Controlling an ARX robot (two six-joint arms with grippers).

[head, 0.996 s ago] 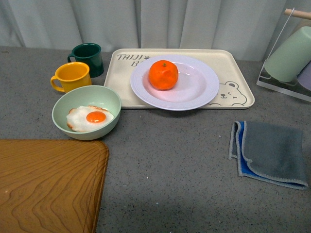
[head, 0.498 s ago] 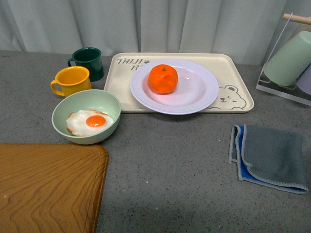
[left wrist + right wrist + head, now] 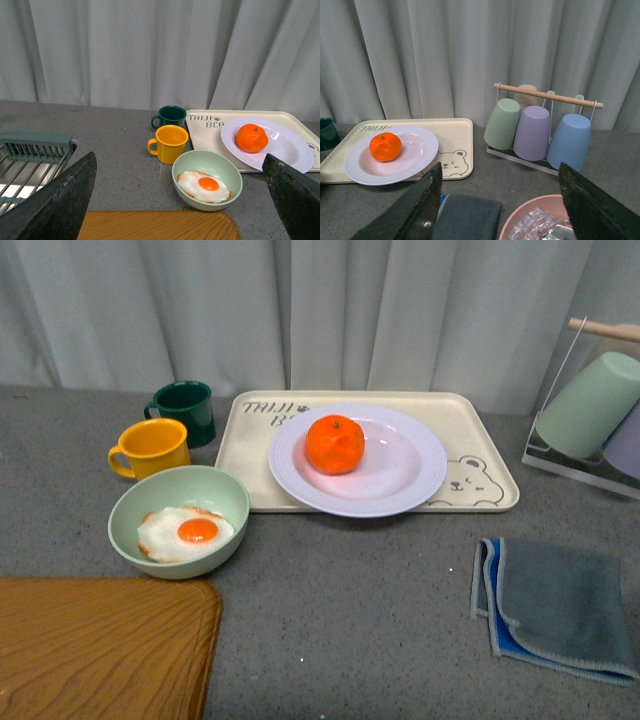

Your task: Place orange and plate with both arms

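Near edge of both wrist views: left fingers (image 3: 60,205) and right fingers (image 3: 415,215) spread wide, holding nothing. Mid-frame, the orange (image 3: 335,444) sits on the plate (image 3: 410,475), resting on the bear tray (image 3: 480,440), looking already placed.

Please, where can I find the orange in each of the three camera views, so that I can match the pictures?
Front view: the orange lies on the white plate, on the plate's left part.
Left wrist view: the orange shows at right of centre, on that plate.
Right wrist view: the orange shows at the left, on that plate.
Shared landmark: the cream bear tray under the plate.
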